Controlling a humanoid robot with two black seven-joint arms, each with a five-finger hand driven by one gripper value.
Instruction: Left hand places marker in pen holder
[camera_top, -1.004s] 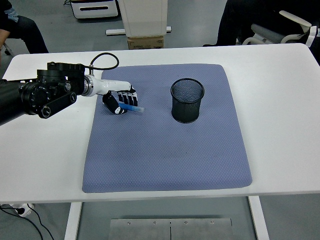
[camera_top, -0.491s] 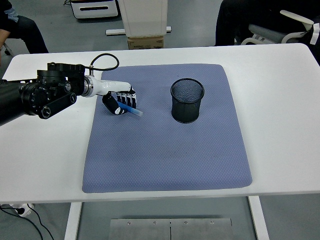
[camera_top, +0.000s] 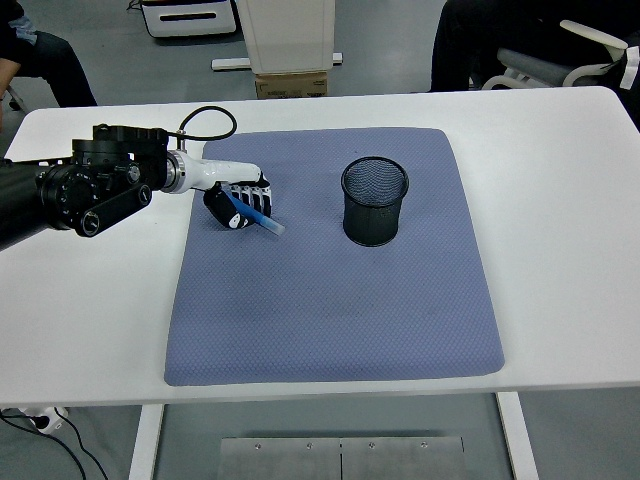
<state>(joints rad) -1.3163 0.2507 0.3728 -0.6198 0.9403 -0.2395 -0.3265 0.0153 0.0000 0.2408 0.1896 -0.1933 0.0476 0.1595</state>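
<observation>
Gripping the blue marker, the black-and-white left hand has its fingers closed round it over the purple mat's far-left part. Marker axis slants down-right. Black mesh pen holder stands upright to the right — clear gap between.

Bright, even overhead light, no glare on white table. Soft short shadow just beside mesh pen holder and under left hand. Sharp focus throughout, no motion blur. Slight bowing at table's far edge.
</observation>
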